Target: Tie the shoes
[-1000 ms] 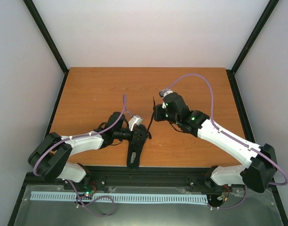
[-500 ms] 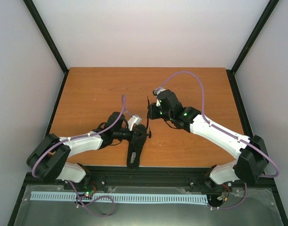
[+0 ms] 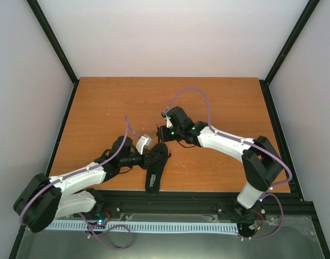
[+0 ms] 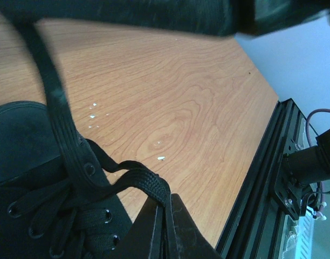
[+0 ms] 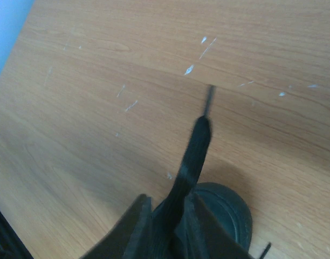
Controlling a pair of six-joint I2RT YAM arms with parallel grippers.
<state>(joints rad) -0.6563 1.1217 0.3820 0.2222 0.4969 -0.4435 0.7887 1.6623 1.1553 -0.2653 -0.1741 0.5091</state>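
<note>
The black sneaker (image 3: 157, 168) lies near the table's front edge, between the two arms. In the left wrist view its eyelets and tongue (image 4: 35, 194) fill the lower left. My left gripper (image 4: 166, 200) is shut on a loop of black lace (image 4: 141, 177) right beside the shoe (image 3: 150, 158). A second lace strand (image 4: 52, 91) runs taut up and away. My right gripper (image 5: 167, 202) is opening on that lace (image 5: 197, 143), whose tip sticks out past the fingers; the shoe's toe (image 5: 232, 216) shows below. It hovers just behind the shoe (image 3: 166, 135).
The wooden table (image 3: 100, 108) ends in a black rail (image 3: 170, 197) at the near edge, also in the left wrist view (image 4: 262, 172). Black frame posts (image 3: 54, 40) and white walls surround the table. The right arm's base (image 4: 310, 162) stands past the rail.
</note>
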